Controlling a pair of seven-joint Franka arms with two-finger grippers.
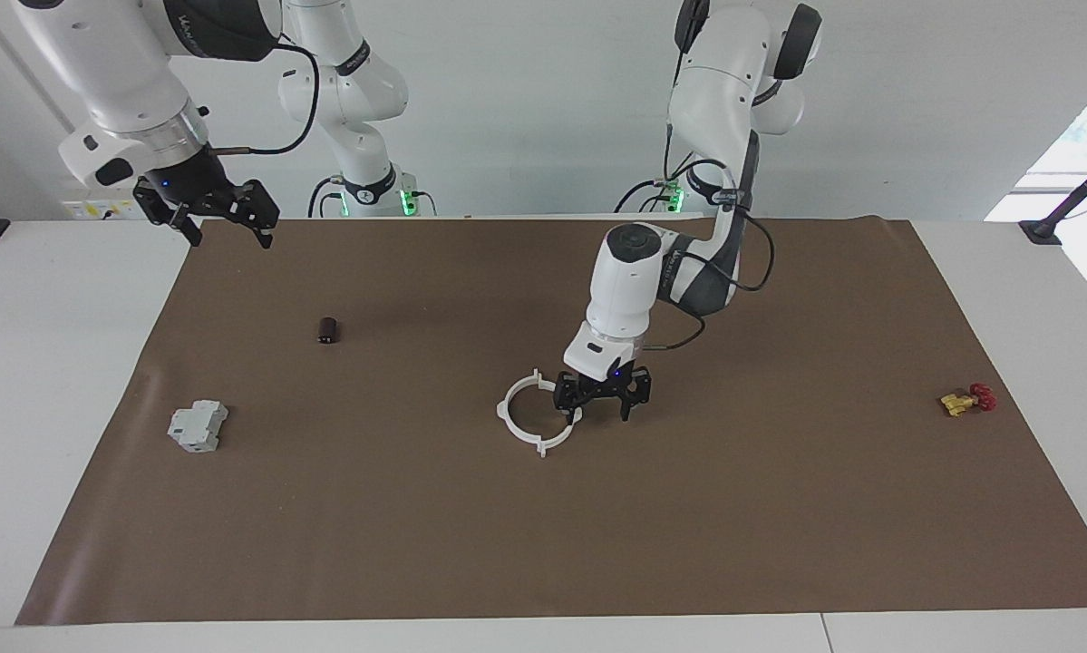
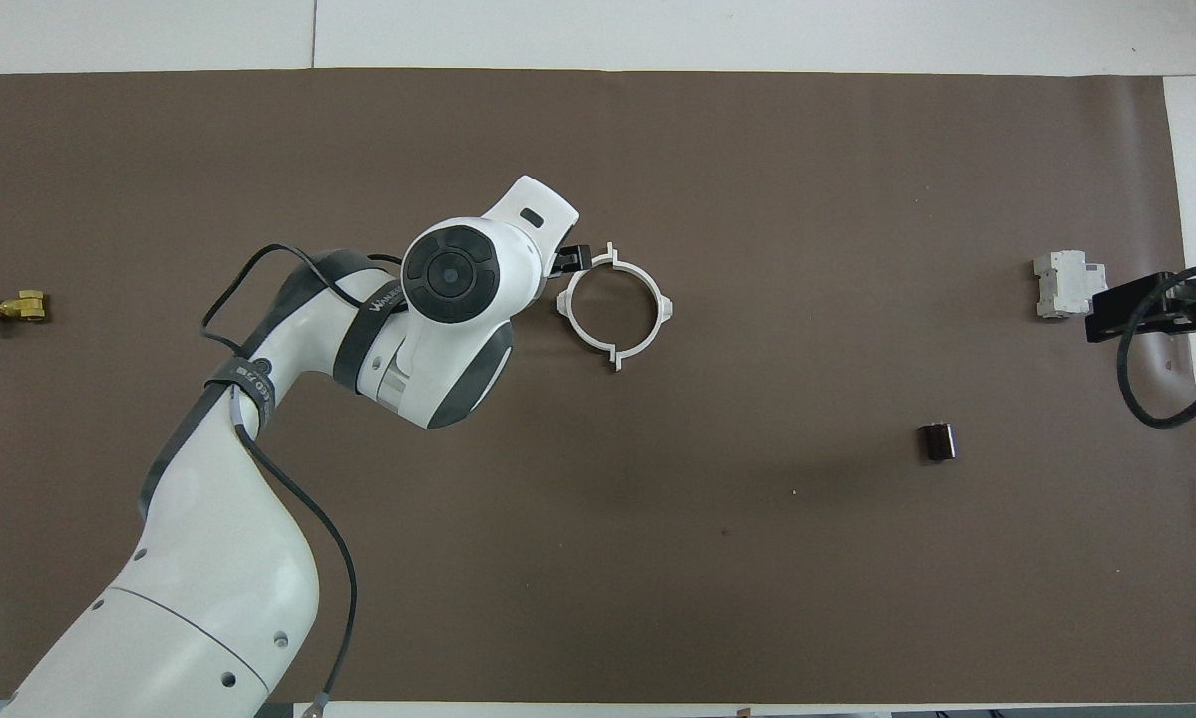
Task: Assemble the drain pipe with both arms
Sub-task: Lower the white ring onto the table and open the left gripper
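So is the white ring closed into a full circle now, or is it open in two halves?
Closed: the drain pipe lies flat as one complete ring, with no gap showing.

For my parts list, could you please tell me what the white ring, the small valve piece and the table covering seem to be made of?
White ring: likely matte moulded plastic, thin-walled with small tabs.
Valve piece: apparently brass, yellow metallic body; the red handle could be painted metal or plastic.
Table covering: brown matte sheet, probably paper; it curls along one edge.
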